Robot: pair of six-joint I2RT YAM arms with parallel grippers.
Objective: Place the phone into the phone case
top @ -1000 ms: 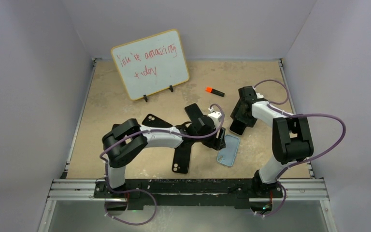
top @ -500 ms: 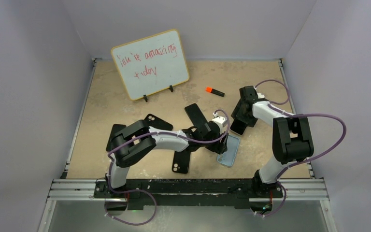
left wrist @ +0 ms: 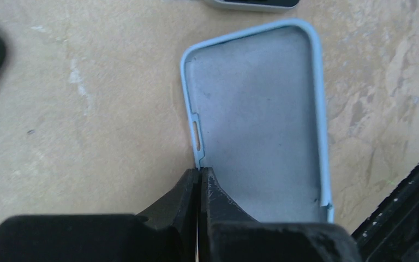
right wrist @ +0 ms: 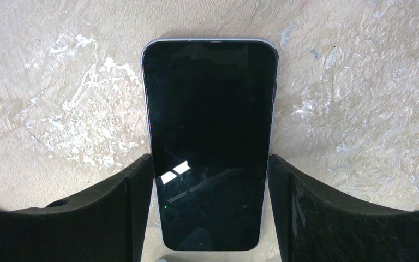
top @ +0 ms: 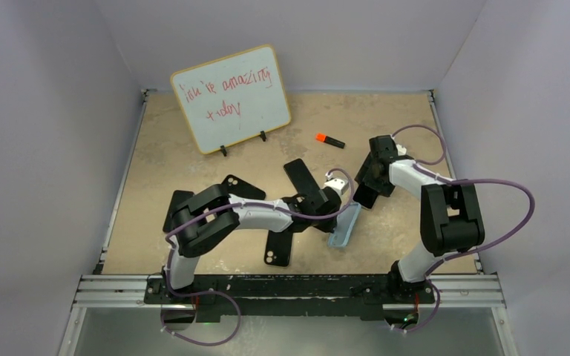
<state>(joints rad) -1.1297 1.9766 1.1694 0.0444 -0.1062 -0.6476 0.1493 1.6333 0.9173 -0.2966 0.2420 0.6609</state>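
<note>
Left wrist view puts the left gripper [left wrist: 199, 172] clamped tight on the long side wall of the pale blue phone case [left wrist: 262, 120], just below the button slot, with the hollow side facing the lens. From the top external view the case [top: 344, 226] sits at about 4 o'clock from the middle of the table [top: 193, 170] and looks tipped up on that pinched edge. The phone [top: 366, 194] lies near it, at about 1 o'clock.

On the right wrist view the right gripper [right wrist: 211, 185] straddles the phone [right wrist: 210, 136], which is screen up, one finger along each long edge. Whether they press on it or only flank it, I cannot tell.

I judge the case light and rubbery, so its thin wall may buckle under a pinch. The phone looks stiff, heavier and glass-slick, so it is best taken by its long edges.
</note>
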